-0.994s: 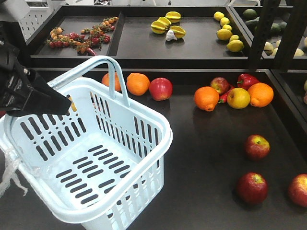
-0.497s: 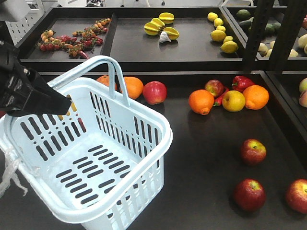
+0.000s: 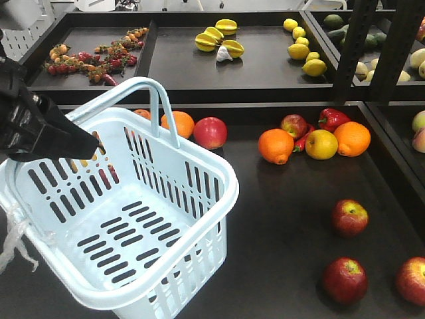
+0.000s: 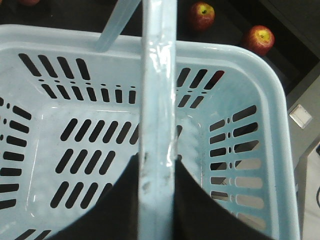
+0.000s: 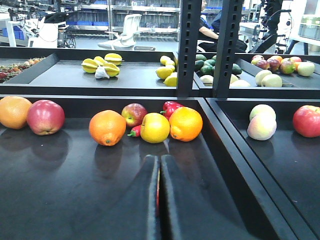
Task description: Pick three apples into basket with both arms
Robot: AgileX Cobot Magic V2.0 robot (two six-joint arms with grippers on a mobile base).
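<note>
My left gripper [image 4: 156, 172] is clamped on one smooth hoop handle of the pale blue-white slotted plastic basket [image 3: 159, 174]. Its black fingers [image 4: 192, 205] pinch the strap from both sides. The wrist hangs over the basket's far-left corner. The basket sits tilted at the left of the matte black shelf [image 3: 285, 199], mouth up. Its long axis runs from far left to near right, and a frayed white string [image 3: 14, 240] dangles from the rim. The three round, glossy dark red apples [image 3: 350, 217] [image 3: 345, 280] [image 3: 413, 280] lie well apart from it at the front right. My right gripper [image 5: 159, 167] points level along the shelf, fingers pressed together.
</note>
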